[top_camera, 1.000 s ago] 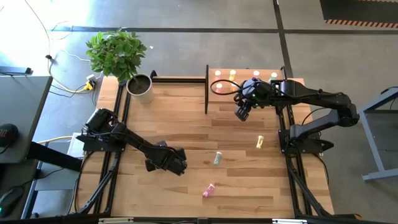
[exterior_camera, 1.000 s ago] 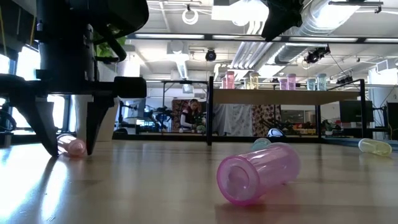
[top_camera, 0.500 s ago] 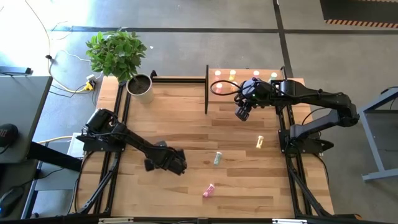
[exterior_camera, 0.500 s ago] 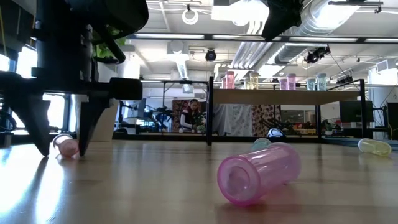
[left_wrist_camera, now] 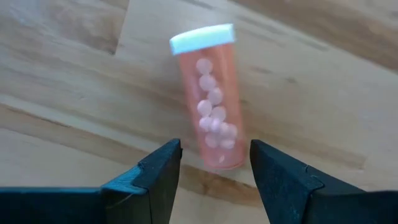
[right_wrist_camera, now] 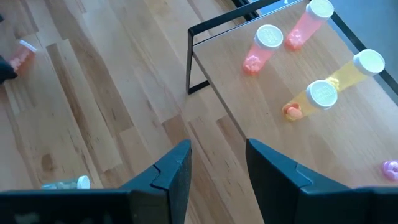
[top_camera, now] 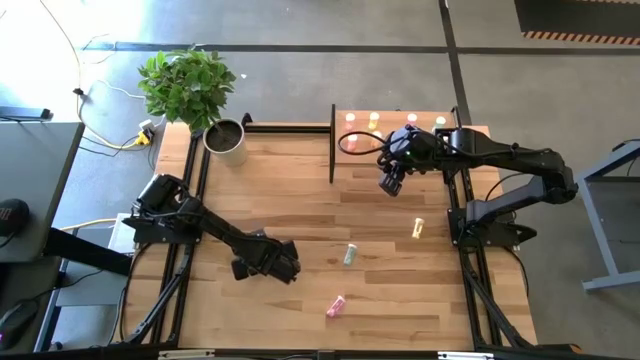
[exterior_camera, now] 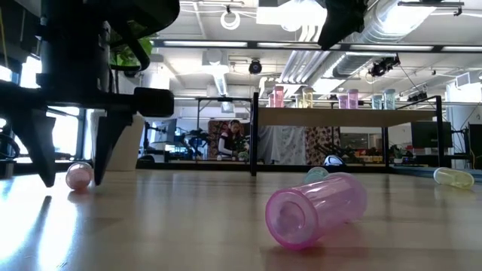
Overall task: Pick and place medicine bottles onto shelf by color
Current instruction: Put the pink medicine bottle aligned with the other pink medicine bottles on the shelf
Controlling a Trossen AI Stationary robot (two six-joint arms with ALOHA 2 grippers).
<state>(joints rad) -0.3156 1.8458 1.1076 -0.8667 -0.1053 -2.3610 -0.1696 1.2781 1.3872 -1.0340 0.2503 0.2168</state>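
Note:
An orange-pink medicine bottle (left_wrist_camera: 208, 99) with a white cap lies on its side on the tabletop. My left gripper (left_wrist_camera: 216, 171) points straight down over it, open, one finger on either side of the bottle's bottom end; I see no touch. In the low view the bottle (exterior_camera: 78, 175) sits between the fingertips of this gripper (exterior_camera: 71, 162). My right gripper (top_camera: 388, 184) hangs open and empty, high above the table by the shelf (top_camera: 400, 137). Several bottles (right_wrist_camera: 268, 37) stand on the shelf (right_wrist_camera: 292, 168).
Loose bottles lie on the table: pale green (top_camera: 350, 254), pink (top_camera: 336, 306) and yellow (top_camera: 419, 228). The shelf's black upright panel (top_camera: 332, 145) stands at its left side. A potted plant (top_camera: 222, 135) is at the far left corner.
The orange-pink bottle under my left gripper has shifted a little toward the table's left edge and now shows its round end in the low view.

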